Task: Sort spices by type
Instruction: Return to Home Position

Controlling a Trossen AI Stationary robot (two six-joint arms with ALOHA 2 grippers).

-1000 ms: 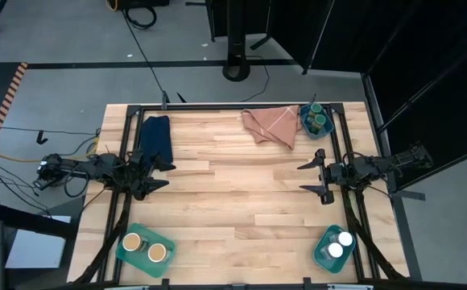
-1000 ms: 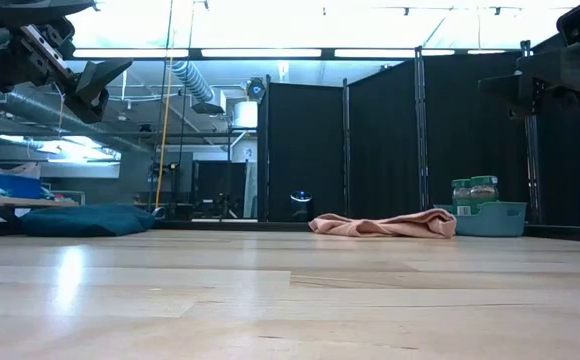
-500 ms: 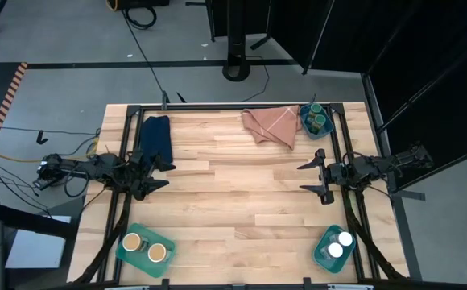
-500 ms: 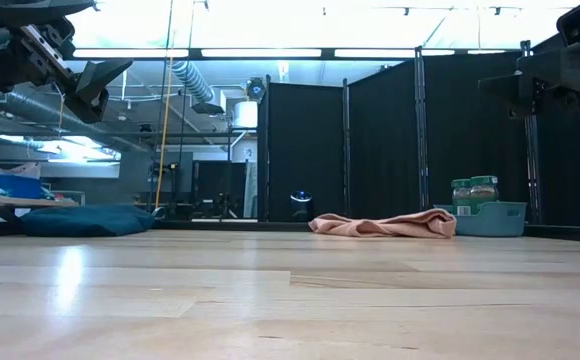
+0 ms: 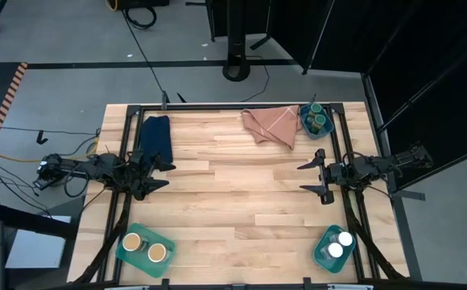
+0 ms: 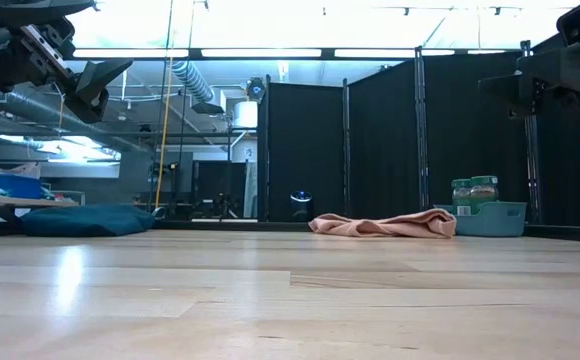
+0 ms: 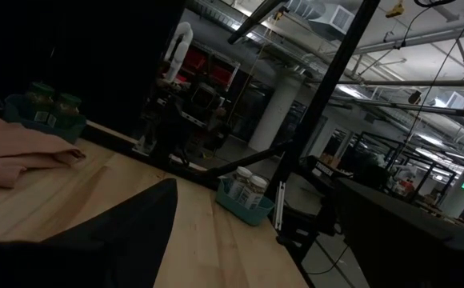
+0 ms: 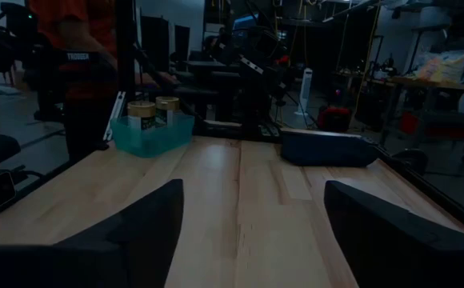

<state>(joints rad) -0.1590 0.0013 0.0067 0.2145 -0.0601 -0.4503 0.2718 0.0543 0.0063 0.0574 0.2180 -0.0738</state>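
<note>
The spices stand in three teal bins at the table's corners. Two tan-lidded jars (image 5: 146,246) (image 8: 154,107) are near left, two white-lidded jars (image 5: 337,245) (image 7: 248,186) near right, and two green-lidded jars (image 5: 316,118) (image 6: 475,189) far right. My left gripper (image 5: 162,174) hovers open over the table's left edge, pointing toward the middle. My right gripper (image 5: 306,178) hovers open over the right edge, facing it. Nothing lies between either pair of fingers.
A dark blue folded cloth (image 5: 156,138) lies at the far left and a pink cloth (image 5: 269,126) at the far middle, beside the green-lid bin (image 6: 492,218). A black frame (image 5: 217,108) runs round the tabletop. A person in an orange top (image 8: 70,32) stands beyond the left edge.
</note>
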